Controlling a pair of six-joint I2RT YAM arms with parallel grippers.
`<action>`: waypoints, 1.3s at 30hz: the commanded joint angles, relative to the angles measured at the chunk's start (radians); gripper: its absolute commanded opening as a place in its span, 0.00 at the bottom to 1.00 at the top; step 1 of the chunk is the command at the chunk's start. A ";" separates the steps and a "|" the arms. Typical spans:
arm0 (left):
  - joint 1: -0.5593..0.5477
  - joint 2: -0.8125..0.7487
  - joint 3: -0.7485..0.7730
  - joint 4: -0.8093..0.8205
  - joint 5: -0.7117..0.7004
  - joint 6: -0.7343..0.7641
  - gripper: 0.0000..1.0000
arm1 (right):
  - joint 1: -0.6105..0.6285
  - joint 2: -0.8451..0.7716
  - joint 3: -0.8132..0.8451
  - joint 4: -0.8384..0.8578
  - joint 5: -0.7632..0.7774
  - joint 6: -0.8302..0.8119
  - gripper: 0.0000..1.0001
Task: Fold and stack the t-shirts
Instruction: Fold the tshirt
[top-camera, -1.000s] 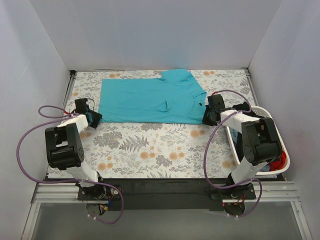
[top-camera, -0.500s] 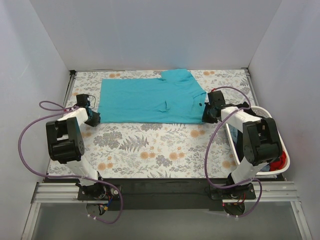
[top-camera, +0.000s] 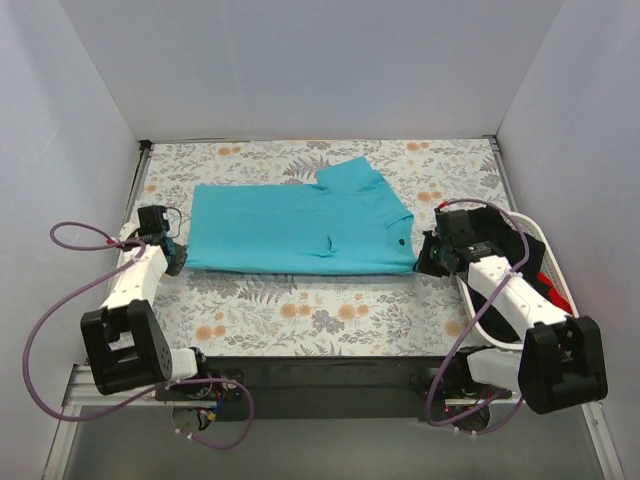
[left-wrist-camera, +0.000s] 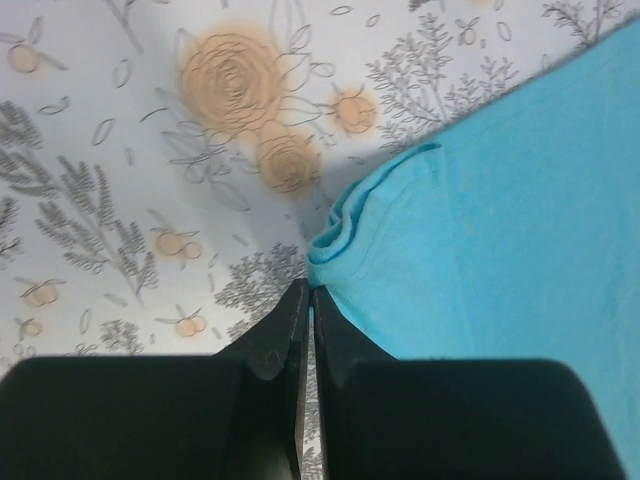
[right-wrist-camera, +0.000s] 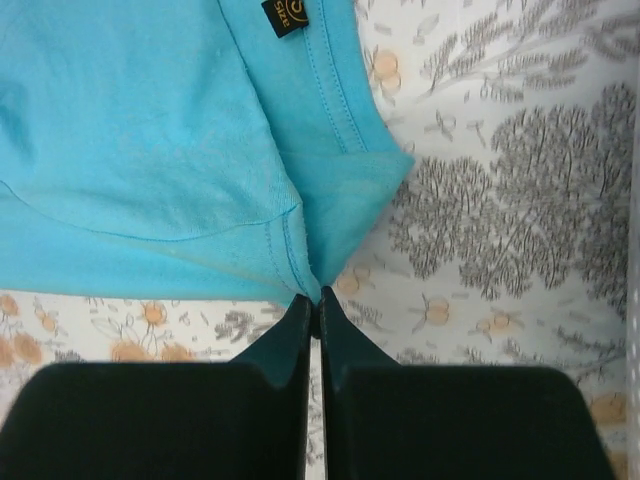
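A teal t-shirt (top-camera: 300, 228) lies folded lengthwise across the floral cloth, one sleeve sticking up toward the back. My left gripper (top-camera: 175, 258) is shut on its near left corner; in the left wrist view the teal t-shirt (left-wrist-camera: 500, 220) bunches at the closed fingertips (left-wrist-camera: 308, 292). My right gripper (top-camera: 424, 262) is shut on the near right corner; in the right wrist view the teal t-shirt (right-wrist-camera: 150, 150) shows a small black label and its hem pinched at the fingertips (right-wrist-camera: 316, 296). Red and black cloth (top-camera: 552, 290) shows in the basket, mostly hidden by my right arm.
The grey floral cloth (top-camera: 320, 310) covers the table. A white plastic basket (top-camera: 550, 250) stands at the right edge under my right arm. White walls close in the back and both sides. Purple cables loop beside both arms.
Both grippers have pulled the teal t-shirt's near edge toward the front of the table, so the whole shirt slid nearer. Both arms swung toward the front and outward.
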 joint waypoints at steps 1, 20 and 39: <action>0.015 -0.103 -0.050 -0.081 -0.111 -0.014 0.00 | -0.002 -0.113 -0.050 -0.101 -0.036 0.039 0.01; 0.031 -0.172 0.106 0.039 0.049 0.092 0.62 | -0.004 -0.231 0.117 -0.109 -0.079 -0.035 0.95; -0.150 0.692 0.844 0.066 -0.216 0.307 0.49 | -0.013 0.890 1.091 0.156 -0.056 -0.283 0.79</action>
